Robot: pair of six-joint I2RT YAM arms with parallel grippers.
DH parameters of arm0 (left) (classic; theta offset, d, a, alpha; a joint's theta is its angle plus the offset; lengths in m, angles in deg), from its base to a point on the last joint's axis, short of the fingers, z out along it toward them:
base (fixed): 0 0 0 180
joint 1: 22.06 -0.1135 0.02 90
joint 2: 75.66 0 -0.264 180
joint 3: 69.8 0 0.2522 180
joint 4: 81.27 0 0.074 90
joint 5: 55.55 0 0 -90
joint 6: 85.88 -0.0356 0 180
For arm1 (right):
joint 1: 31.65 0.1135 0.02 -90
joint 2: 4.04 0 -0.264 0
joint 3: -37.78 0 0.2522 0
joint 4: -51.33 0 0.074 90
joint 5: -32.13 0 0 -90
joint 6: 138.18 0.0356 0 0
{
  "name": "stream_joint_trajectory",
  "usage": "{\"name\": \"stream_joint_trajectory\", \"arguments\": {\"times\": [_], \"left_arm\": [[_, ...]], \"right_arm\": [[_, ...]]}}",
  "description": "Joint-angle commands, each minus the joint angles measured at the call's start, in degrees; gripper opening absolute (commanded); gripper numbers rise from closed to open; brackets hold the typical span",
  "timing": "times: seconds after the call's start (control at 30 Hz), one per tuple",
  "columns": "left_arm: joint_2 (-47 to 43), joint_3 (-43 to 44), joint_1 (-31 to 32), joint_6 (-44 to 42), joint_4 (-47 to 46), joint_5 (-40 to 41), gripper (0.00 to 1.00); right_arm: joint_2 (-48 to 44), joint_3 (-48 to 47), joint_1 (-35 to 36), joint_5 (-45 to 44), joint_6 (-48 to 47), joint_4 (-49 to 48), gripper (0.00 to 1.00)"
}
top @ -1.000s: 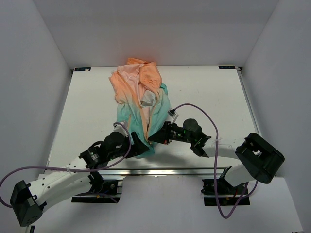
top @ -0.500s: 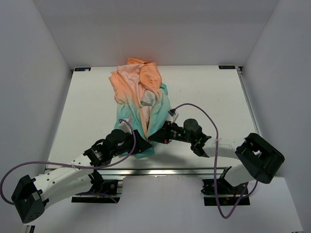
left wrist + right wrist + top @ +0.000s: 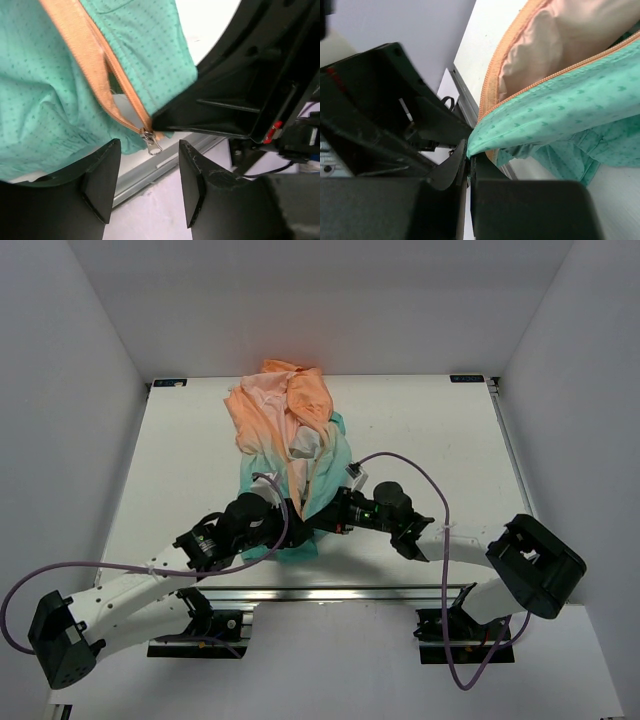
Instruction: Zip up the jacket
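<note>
The jacket (image 3: pixel 290 440) lies on the white table, orange hood at the back, teal hem at the front, with its orange zipper (image 3: pixel 90 50) running down to the hem. My right gripper (image 3: pixel 318 527) is shut on the teal hem edge (image 3: pixel 530 120) beside the zipper and holds it lifted. My left gripper (image 3: pixel 149 187) is open. The small metal zipper pull (image 3: pixel 151 141) hangs just beyond its fingertips, apart from both pads. In the top view the left gripper (image 3: pixel 290 525) is at the hem, close against the right one.
The table's metal front rail (image 3: pixel 165 160) runs just below the hem. The right gripper's black body (image 3: pixel 240 85) fills the upper right of the left wrist view. Purple cables (image 3: pixel 420 475) loop from both arms. White walls stand around the table.
My left arm has moved forward and right along the hem until its gripper sits beside the right gripper. The right gripper has held the hem in place.
</note>
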Motion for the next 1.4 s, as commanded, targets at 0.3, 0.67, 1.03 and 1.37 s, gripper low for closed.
{"name": "stream_joint_trajectory", "arguments": {"times": [0.3, 0.67, 1.03, 1.37], "left_arm": [[-0.39, 8.55, 5.17, -11.04, 12.00, 10.24, 0.69], [9.89, 14.44, 12.20, -7.27, 15.87, 27.99, 0.53], [17.53, 18.31, 15.45, -4.37, 17.89, 36.70, 0.42], [22.29, 21.82, 18.97, -1.29, 21.06, 43.03, 0.40]], "right_arm": [[-3.34, -8.33, 0.25, -6.01, 3.58, 13.21, 0.00], [-3.42, -12.99, 1.30, -8.21, 5.60, 18.75, 0.00], [-3.07, -13.26, 1.48, -7.68, 8.41, 18.75, 0.00], [-1.93, -13.52, 1.92, -7.41, 10.00, 18.66, 0.00]]}}
